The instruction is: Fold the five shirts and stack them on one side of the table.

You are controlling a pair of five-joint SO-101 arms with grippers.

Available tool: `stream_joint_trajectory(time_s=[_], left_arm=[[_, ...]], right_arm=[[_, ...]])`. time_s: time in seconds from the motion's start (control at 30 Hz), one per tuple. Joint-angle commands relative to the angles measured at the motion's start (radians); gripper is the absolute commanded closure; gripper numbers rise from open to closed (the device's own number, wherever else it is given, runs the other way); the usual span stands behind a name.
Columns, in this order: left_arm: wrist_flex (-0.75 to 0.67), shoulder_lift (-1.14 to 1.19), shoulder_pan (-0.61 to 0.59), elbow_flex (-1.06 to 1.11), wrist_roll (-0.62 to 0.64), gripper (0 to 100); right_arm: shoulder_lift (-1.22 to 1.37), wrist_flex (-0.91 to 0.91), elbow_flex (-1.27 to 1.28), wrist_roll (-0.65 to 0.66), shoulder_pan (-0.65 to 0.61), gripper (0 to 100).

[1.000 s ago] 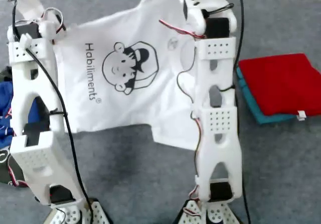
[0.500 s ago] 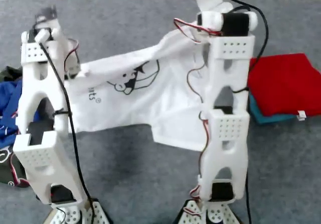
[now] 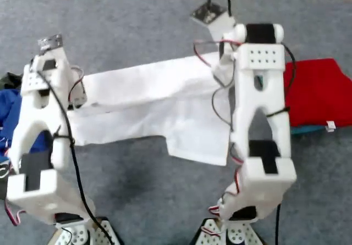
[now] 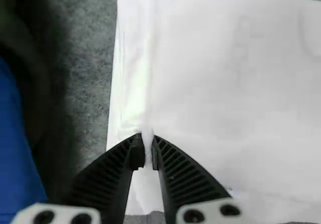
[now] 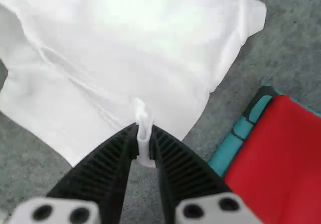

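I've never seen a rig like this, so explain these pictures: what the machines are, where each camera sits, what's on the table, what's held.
Two white robot arms stand side by side at a grey table. The high view looks down from a fixed camera; the two wrist views come from cameras on each arm, looking along its gripper. A white shirt lies in the middle, folded over itself. The left gripper and the right gripper each pinch a fold of it. At one side a folded red shirt lies on a teal one; at the other, a heap of blue clothing.
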Motion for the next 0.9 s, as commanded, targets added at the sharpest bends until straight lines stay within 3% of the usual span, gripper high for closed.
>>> stream_joint_trajectory(time_s=[0.0,0.17,0.4,0.57,0.87], left_arm=[[-0.149,-0.074,-0.033,0.154,-0.041,97],[-0.186,-0.071,-0.079,0.236,-0.068,97],[-0.181,-0.068,-0.054,0.245,-0.069,97],[-0.186,-0.069,0.004,0.280,-0.069,97],[-0.180,-0.074,-0.042,0.283,-0.069,97]], right_arm=[[-0.159,-0.063,0.211,0.068,0.026,98.5],[-0.335,-0.161,0.510,0.133,0.048,98.5],[-0.536,-0.262,0.820,0.138,0.054,98.5],[-0.610,-0.307,0.972,0.138,0.046,98.5],[-0.638,-0.345,1.089,0.138,0.044,98.5]])
